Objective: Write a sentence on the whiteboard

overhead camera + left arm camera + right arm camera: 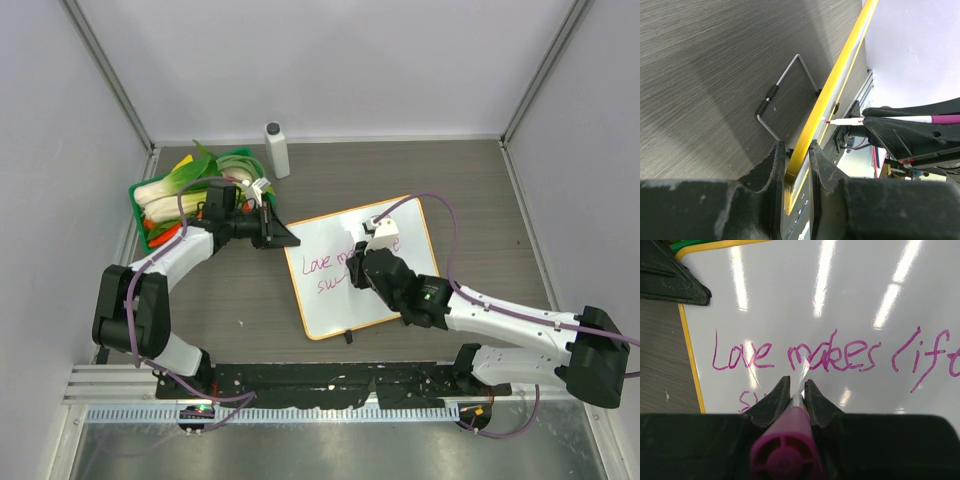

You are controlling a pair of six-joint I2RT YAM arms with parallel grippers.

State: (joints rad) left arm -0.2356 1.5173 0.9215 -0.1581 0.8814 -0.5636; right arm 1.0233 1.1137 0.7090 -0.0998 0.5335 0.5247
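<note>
The whiteboard (pixel 400 290), white with a thin orange frame, lies tilted at mid-table. My left gripper (pixel 283 237) is shut on its upper left edge; in the left wrist view the fingers (pixel 796 155) clamp the yellow rim (pixel 840 75). My right gripper (pixel 352 272) hovers over the board's left half, shut on a magenta marker (pixel 785 450) whose tip touches the surface just below the first line. The sentence (pixel 835 357) reads "Love makes lif" and runs on out of view. The start of a second line (pixel 747 399), "sw", shows beside my right fingers.
A green tray (pixel 140 195) of vegetables sits at the back left behind my left arm. A white bottle (pixel 277 150) stands at the back. A wire stand (pixel 785 90) props the board from behind. A small black foot (pixel 348 337) sticks out at its near edge.
</note>
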